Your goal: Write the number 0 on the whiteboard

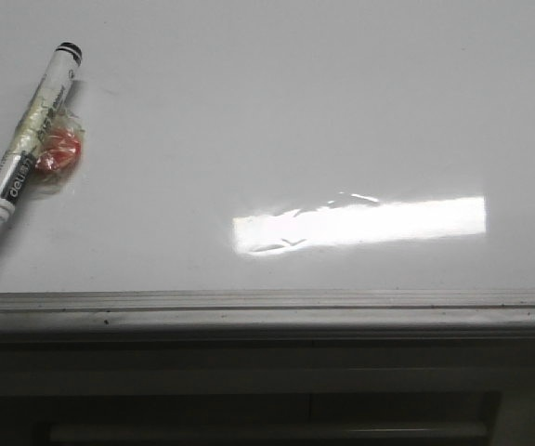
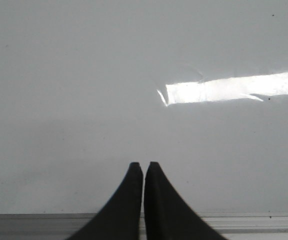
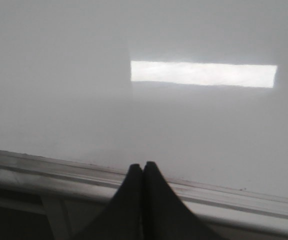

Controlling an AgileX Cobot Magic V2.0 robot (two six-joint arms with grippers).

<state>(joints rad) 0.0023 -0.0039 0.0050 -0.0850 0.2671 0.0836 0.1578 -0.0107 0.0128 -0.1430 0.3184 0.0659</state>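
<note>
The whiteboard point(image 1: 277, 111) is a glossy white board that fills most of the front view, with a grey metal edge strip point(image 1: 267, 302) along its near side. No number 0 shows on it in any view. A white marker pen point(image 1: 28, 144) with a black cap lies at the far left, uncapped tip toward the near edge. My left gripper point(image 2: 143, 165) is shut and empty above the board point(image 2: 84, 75) near its edge. My right gripper point(image 3: 143, 165) is shut and empty over the edge strip point(image 3: 59, 172). Neither gripper shows in the front view.
A small red object in clear wrapping point(image 1: 60, 151) lies against the marker. A bright rectangular glare patch point(image 1: 360, 223) sits on the board right of centre; it also shows in the left wrist view point(image 2: 234, 89) and the right wrist view point(image 3: 204, 73). A dark frame point(image 1: 267, 390) lies below the board.
</note>
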